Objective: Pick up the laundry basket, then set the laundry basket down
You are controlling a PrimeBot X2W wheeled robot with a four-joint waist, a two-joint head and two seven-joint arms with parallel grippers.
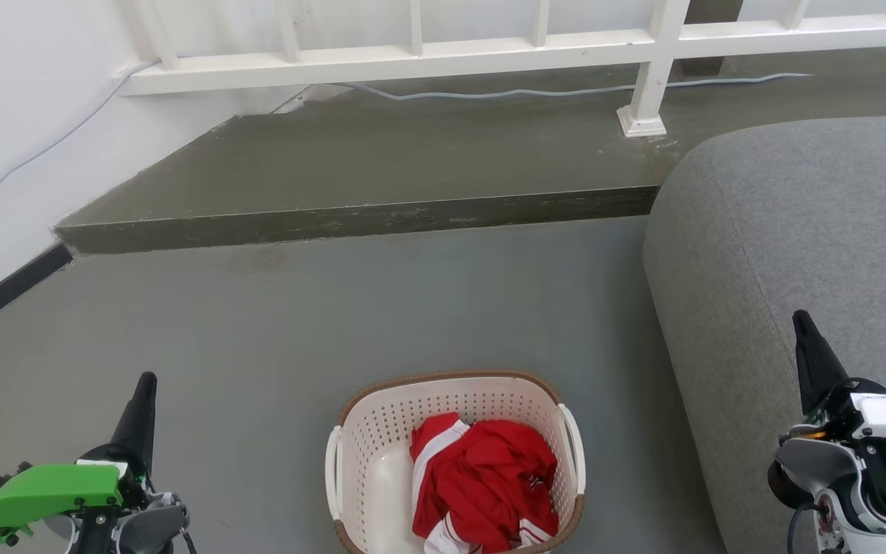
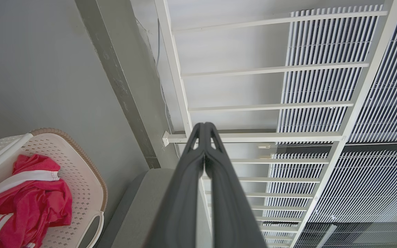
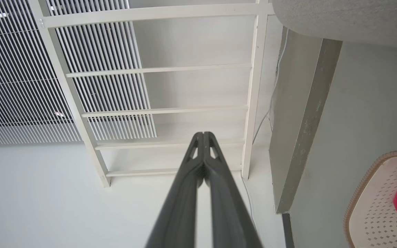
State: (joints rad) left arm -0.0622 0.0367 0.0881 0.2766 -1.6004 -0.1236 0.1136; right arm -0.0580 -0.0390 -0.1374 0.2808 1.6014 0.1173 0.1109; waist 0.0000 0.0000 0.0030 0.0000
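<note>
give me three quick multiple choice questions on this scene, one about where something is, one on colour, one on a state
1. Where does the laundry basket stand?
A. on the floor beside the grey sofa
B. on the raised step
C. hanging from the railing

2. What colour is most of the garment in it?
A. blue
B. red
C. green

3. How do the fingers of the left gripper stand?
A. shut on a handle
B. spread wide
C. pressed together, holding nothing

Answers:
1 A: the head view shows it on the floor, left of the sofa.
2 B: the cloth is red with white stripes.
3 C: the left wrist view shows the two fingers meeting with nothing between them.
</note>
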